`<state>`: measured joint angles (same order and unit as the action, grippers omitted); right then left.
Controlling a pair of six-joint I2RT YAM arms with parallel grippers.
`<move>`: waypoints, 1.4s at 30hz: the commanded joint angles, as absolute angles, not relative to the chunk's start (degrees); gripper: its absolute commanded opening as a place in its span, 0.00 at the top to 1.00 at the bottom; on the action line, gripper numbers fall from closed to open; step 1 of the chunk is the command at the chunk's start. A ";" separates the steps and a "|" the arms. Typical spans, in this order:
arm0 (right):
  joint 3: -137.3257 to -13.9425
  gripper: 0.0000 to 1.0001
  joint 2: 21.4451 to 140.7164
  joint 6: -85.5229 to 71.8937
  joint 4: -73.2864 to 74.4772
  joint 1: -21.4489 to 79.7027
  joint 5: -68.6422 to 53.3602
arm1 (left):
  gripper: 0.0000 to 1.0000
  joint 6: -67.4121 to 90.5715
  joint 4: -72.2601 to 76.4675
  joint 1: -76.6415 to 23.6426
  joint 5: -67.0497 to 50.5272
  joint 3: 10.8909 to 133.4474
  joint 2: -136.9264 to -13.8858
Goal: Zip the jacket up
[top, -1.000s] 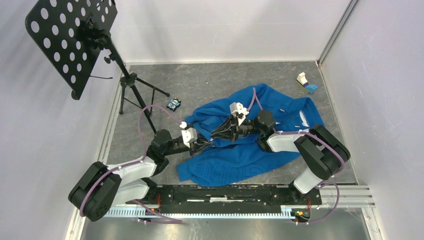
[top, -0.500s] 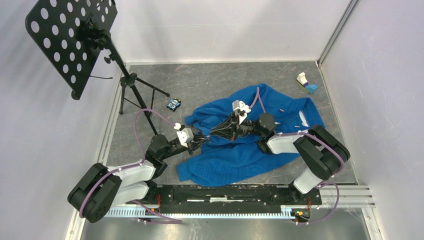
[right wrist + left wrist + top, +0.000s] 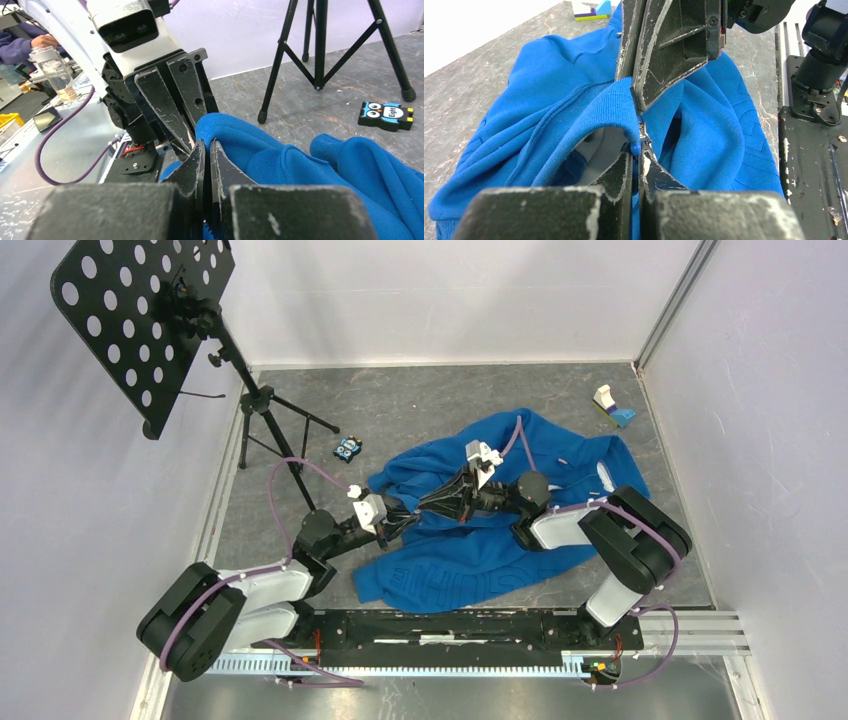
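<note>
The bright blue jacket (image 3: 500, 540) lies crumpled on the grey table, right of centre. My two grippers meet tip to tip over its left part. My left gripper (image 3: 405, 516) is shut on a raised fold of the jacket's edge (image 3: 594, 107), at the pale silvery zipper (image 3: 642, 134) and a small blue tab (image 3: 636, 148); white lining shows under the fold. My right gripper (image 3: 428, 504) is shut on the same blue hem (image 3: 235, 137), right against the left gripper's fingers (image 3: 165, 107). In the left wrist view the right gripper's fingers (image 3: 664, 55) come down from above.
A black perforated music stand (image 3: 140, 320) on a tripod (image 3: 265, 430) stands at the back left. A small owl card (image 3: 347, 448) lies beside the tripod's feet. A small white, blue and green object (image 3: 610, 405) sits in the back right corner. Walls enclose the table.
My left gripper has moved a little toward the back with the jacket's edge held in it. The right gripper has stayed shut on the fabric and followed slightly.
</note>
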<state>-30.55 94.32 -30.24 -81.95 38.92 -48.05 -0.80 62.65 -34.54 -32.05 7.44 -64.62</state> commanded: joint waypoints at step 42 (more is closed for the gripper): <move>-31.55 1.00 99.18 -41.00 -100.46 38.68 -51.15 | 0.50 13.62 61.02 -40.02 -25.28 3.83 -52.71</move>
<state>-31.59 98.76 -39.99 -84.77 39.07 -51.79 8.73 57.60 -39.70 -26.39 5.50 -57.43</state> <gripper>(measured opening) 0.054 0.446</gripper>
